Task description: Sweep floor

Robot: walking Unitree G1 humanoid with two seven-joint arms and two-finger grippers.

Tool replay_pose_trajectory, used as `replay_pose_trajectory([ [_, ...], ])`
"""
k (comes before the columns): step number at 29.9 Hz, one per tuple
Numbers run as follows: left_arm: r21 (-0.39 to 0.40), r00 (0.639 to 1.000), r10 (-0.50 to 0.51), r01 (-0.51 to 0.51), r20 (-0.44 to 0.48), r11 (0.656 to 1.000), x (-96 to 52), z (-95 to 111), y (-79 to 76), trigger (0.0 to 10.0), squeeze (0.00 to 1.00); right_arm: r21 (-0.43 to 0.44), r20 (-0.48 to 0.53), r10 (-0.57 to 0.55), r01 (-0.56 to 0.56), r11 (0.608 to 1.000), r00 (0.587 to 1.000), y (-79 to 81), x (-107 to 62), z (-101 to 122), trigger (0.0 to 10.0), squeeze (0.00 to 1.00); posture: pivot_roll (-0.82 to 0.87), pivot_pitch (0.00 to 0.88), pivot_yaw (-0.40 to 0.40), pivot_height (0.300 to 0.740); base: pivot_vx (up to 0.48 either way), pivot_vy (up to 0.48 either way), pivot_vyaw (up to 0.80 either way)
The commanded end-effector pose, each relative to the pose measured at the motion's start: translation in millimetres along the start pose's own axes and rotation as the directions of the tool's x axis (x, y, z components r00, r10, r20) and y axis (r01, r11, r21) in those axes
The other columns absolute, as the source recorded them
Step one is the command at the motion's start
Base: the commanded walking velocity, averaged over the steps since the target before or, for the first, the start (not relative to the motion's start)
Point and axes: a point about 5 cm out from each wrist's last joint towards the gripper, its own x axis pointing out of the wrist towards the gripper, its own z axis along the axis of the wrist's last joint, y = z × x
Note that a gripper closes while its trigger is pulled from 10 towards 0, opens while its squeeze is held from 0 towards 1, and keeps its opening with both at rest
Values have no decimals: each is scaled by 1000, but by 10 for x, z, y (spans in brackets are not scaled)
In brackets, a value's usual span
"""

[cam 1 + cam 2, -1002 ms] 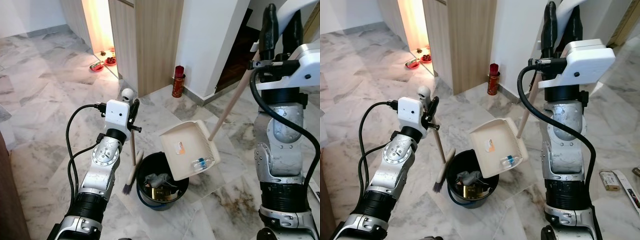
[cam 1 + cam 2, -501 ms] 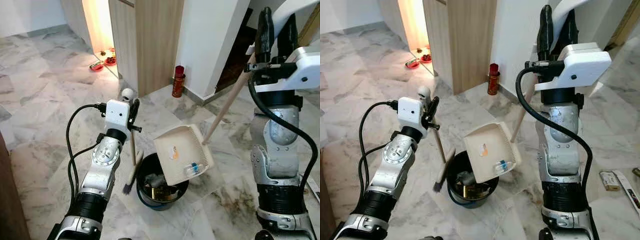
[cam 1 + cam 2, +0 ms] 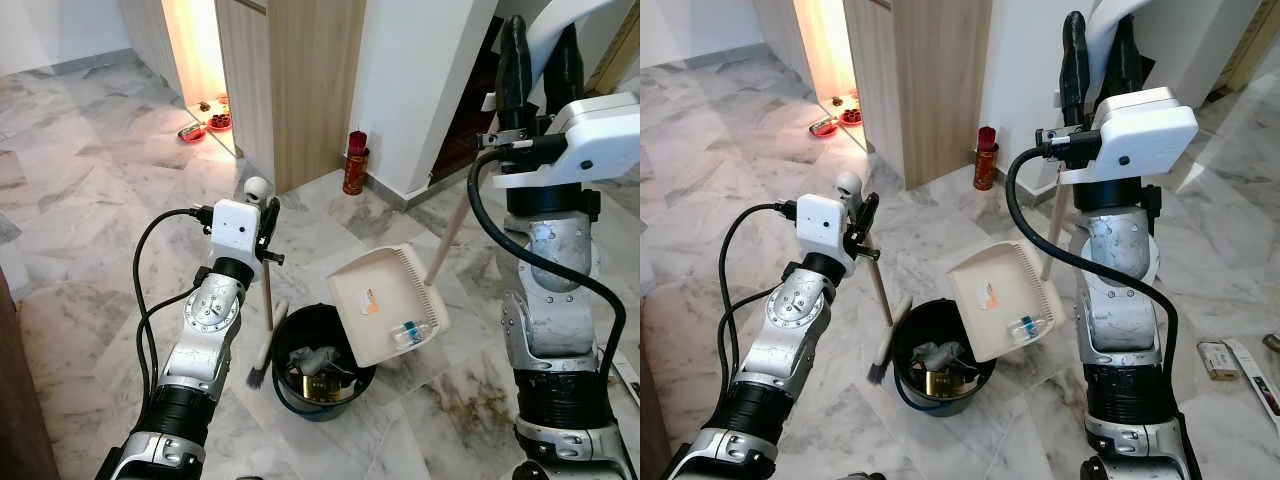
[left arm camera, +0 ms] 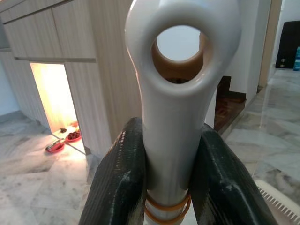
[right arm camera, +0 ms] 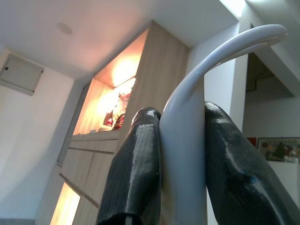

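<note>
My right end effector (image 3: 1095, 55) clamps the cream long-handled dustpan (image 3: 1002, 300), tilted over the black round bin (image 3: 912, 372) at lower centre. My left end effector (image 3: 266, 225) clamps the long wooden-handled broom (image 3: 264, 330). A small clear bottle (image 3: 1026, 324) remains in the pan; emptying appears unfinished.

My left arm (image 3: 205, 340) reaches forward and up beside the black bin (image 3: 322, 360), elbow low, wrist raised above the bin's left rim. My left gripper (image 4: 164, 187) has both black fingers pressed flat against the white broom handle (image 4: 176, 108). My right arm (image 3: 555, 320) stands nearly upright to the right of the bin, wrist well above it. My right gripper (image 5: 180, 154) points upward, fingers clamped on the pale dustpan handle (image 5: 187, 140).
</note>
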Motion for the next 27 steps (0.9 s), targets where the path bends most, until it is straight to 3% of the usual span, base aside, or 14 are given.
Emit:
replay_pose_trajectory([
  [1, 5, 998, 1, -2, 66, 1000, 19, 120, -9, 10000, 0, 14, 89, -38, 37, 999, 995, -65, 49, 175, 10000, 0, 146, 68, -78, 740, 0, 0, 0],
  [5, 5, 998, 4, -5, 65, 1000, 16, 118, -4, 10000, 0, 62, 66, -89, 85, 994, 994, -124, 53, 146, 10000, 0, 146, 69, -80, 740, 0, 0, 0],
  [11, 5, 998, 6, -6, 65, 1000, 12, 117, -2, 10000, 0, 49, 73, -98, 94, 994, 993, -145, 54, 154, 10000, 0, 145, 70, -80, 740, 0, 0, 0],
  [14, 4, 998, 7, -7, 65, 1000, 12, 117, 1, 10000, 0, -57, 112, -16, 22, 998, 994, -81, 58, 198, 10000, 0, 144, 70, -80, 740, 0, 0, 0],
  [19, 4, 998, 5, -5, 65, 1000, 11, 116, -6, 10000, 0, -74, 125, 34, -25, 997, 992, 16, 44, 218, 10000, 0, 144, 70, -79, 740, 0, 0, 0],
  [27, 6, 998, 10, -10, 66, 1000, 8, 120, 9, 10000, 0, -43, 121, 22, -17, 999, 992, 28, 42, 211, 10000, 0, 147, 72, -83, 740, 0, 0, 0],
])
